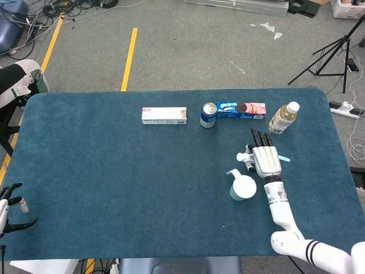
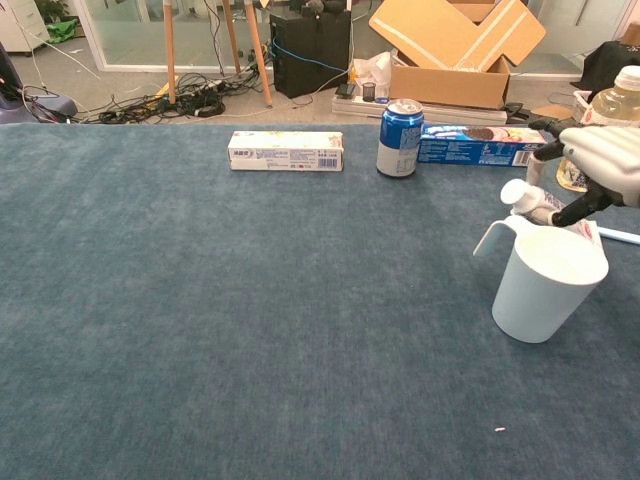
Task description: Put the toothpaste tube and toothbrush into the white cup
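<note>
The white cup (image 1: 242,188) (image 2: 547,282) stands upright at the right of the blue table, handle to the left. Just behind it my right hand (image 1: 267,158) (image 2: 600,160) is raised, palm down with fingers stretched forward. It pinches the toothpaste tube (image 2: 537,206) against its thumb. The tube's white cap (image 1: 241,156) (image 2: 513,192) points left, above the cup's far rim. The light blue toothbrush (image 1: 284,159) (image 2: 621,236) lies on the table to the right, mostly hidden under the hand. My left hand (image 1: 11,206) hangs open off the table's front left corner.
Along the far side stand a toothpaste carton (image 1: 164,115) (image 2: 285,151), a blue can (image 1: 208,115) (image 2: 400,137), a cookie box (image 1: 241,109) (image 2: 480,145) and a drink bottle (image 1: 283,117) (image 2: 600,120) just beyond my right hand. The table's right edge (image 1: 342,160) is close by.
</note>
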`<state>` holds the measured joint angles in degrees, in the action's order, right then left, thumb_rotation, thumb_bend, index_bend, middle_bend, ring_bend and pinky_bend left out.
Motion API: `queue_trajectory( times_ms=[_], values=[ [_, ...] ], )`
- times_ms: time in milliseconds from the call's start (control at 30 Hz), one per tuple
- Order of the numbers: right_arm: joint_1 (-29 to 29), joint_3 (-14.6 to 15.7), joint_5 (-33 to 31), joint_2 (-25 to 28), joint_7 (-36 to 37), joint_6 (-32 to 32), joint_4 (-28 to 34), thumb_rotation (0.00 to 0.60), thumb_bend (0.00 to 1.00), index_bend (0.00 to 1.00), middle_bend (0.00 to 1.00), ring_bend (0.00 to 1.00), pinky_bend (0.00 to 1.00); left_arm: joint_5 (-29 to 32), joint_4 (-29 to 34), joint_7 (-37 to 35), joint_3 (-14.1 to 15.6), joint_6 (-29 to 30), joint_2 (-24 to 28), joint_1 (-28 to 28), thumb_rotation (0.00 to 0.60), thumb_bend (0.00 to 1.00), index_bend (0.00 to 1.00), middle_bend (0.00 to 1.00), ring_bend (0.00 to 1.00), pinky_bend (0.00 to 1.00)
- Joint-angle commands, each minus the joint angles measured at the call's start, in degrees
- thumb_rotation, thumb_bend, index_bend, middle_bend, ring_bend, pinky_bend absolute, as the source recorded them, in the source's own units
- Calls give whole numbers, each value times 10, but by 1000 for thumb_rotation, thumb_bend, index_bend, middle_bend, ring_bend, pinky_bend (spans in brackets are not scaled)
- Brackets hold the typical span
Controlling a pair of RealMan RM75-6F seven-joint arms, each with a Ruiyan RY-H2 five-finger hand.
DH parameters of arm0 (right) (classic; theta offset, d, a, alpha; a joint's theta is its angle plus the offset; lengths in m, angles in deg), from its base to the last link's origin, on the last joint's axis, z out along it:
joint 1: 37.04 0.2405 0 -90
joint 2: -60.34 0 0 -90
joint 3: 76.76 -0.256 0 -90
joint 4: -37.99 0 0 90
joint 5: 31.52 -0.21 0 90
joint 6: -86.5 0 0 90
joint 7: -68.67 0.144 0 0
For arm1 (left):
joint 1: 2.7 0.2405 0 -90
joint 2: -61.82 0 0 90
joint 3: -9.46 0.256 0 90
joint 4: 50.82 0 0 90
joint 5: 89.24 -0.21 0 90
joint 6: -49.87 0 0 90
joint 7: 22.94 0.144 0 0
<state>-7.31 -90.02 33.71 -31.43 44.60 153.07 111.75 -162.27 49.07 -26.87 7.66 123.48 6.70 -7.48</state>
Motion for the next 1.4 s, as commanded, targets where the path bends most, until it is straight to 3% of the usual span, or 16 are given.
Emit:
queue_trajectory(
  times_ms=[33, 533, 900, 1133, 1400],
  values=[
    [-16, -1, 16, 32, 12, 28, 41, 600, 266, 642, 2, 0, 83, 0, 0, 1, 0, 0, -1, 0, 600, 0, 624, 152, 116, 174],
    [-69, 6, 65, 119, 102, 90, 147, 600, 265, 643, 6, 0, 83, 2, -1, 10, 1, -2, -4, -1, 600, 0, 624, 152, 117, 174],
    [-117, 22, 147, 221, 198, 145, 285, 600, 265, 645, 16, 0, 83, 3, -1, 13, 2, -2, -5, -2, 600, 0, 624, 152, 117, 174],
    [-145, 40, 202, 281, 257, 170, 349, 600, 265, 647, 24, 0, 83, 4, -2, 16, 1, -2, -6, -2, 600, 0, 624, 152, 116, 174],
    [-156, 72, 245, 325, 308, 154, 381, 600, 264, 647, 24, 0, 83, 6, -2, 15, 1, -2, -6, -2, 600, 0, 624, 152, 116, 174]
  ],
)
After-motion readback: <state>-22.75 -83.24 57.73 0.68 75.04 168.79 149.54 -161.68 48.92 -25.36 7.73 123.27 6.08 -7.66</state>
